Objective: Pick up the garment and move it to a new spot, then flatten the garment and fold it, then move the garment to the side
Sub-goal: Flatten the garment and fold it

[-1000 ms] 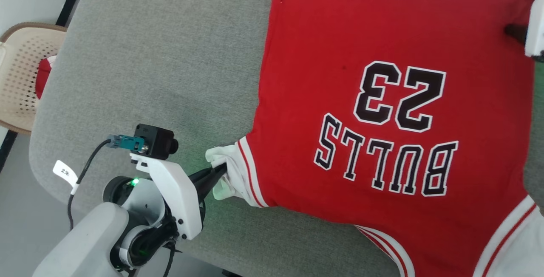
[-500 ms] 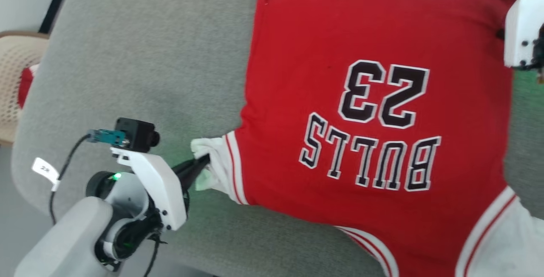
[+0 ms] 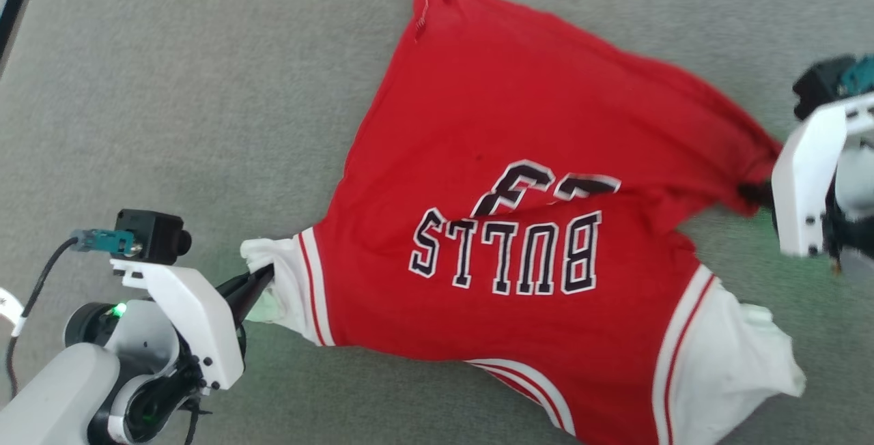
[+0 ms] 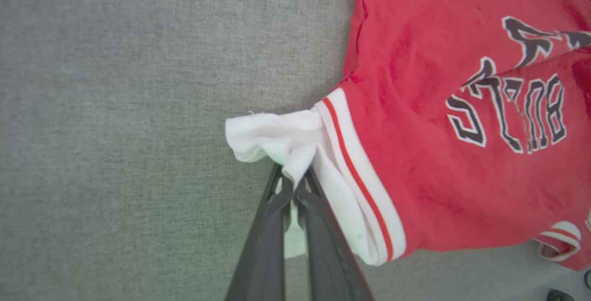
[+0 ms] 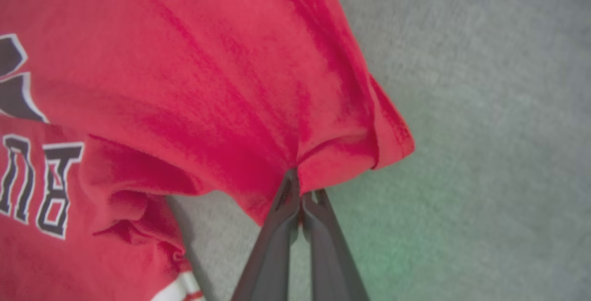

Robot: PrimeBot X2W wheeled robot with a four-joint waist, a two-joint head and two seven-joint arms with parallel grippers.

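The garment [image 3: 519,110], a thin red jersey, is caught at two places. The left tool [image 3: 263,273] has its two long dark fingers pressed tight together on a bunched wad of soft white cloth at the near left end, just outside a white band [image 3: 311,281] that carries thin red stripes. The right tool [image 5: 300,192] is likewise closed to nothing, its tips biting a fold of red cloth close to a stitched hem corner. From that pinch, creases fan out across the fabric, and the cloth beside it stands off the surface with a shadow beneath.

Between the two grips the jersey sags and buckles. The black, white-outlined lettering [image 3: 505,257] lies flat enough to read upside down. The number [image 3: 526,185] above it is half swallowed by a fold. A loose white flap [image 3: 737,363] spreads at the near right corner.

All of it rests on the counter [image 3: 171,90], which is covered in grey, felt-like cloth with a fine nap.
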